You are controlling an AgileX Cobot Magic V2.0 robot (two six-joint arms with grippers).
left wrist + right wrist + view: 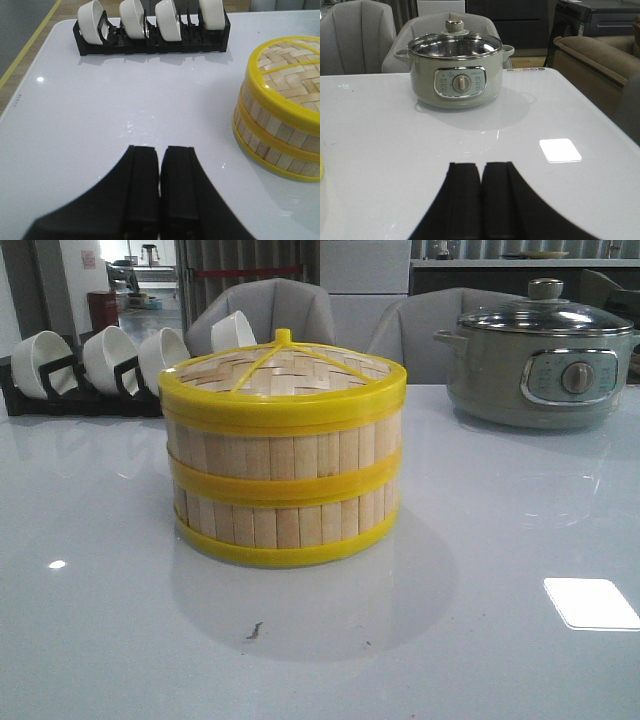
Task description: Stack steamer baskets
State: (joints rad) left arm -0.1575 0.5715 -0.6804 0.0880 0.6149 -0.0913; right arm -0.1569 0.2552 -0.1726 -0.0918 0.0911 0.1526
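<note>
Two steamer baskets stand one on the other in the middle of the table: the upper basket (285, 445) rests squarely on the lower basket (288, 522), and a woven yellow-rimmed lid (283, 373) caps the stack. The stack (280, 125) also shows in the left wrist view, off to the side of my left gripper (160, 150). That gripper is shut, empty, and well apart from the baskets. My right gripper (481, 166) is shut too, with nothing in it, over bare table. Neither gripper appears in the front view.
A grey-green electric pot (540, 360) with a glass lid stands at the back right (455, 72). A black rack of white bowls (90, 365) lines the back left (150, 30). Chairs stand behind the table. A table edge shows to one side in the left wrist view.
</note>
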